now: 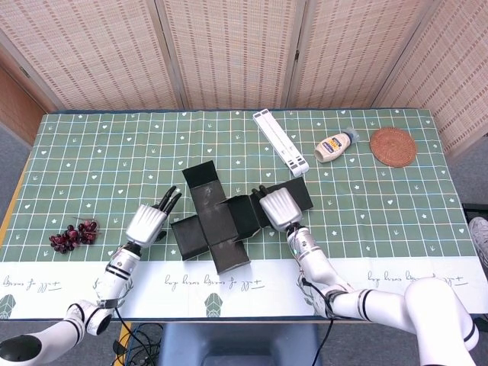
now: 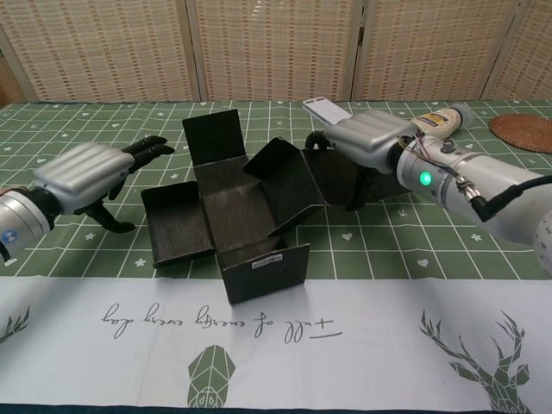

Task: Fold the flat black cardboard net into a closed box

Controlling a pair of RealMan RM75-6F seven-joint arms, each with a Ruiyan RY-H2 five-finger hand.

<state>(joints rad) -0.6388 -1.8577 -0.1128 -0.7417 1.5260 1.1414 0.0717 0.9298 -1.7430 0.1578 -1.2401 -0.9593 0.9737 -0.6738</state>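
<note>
Between left hand (image 2: pixel 82 172) and right hand (image 2: pixel 366 138) (both touching?), black cardboard net (image 2: pixel 228 207).

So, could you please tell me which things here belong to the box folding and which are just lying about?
Belongs to the job:
black cardboard net
left hand
right hand

Just lying about:
bunch of grapes
white flat bar
squeeze bottle
woven coaster
</note>
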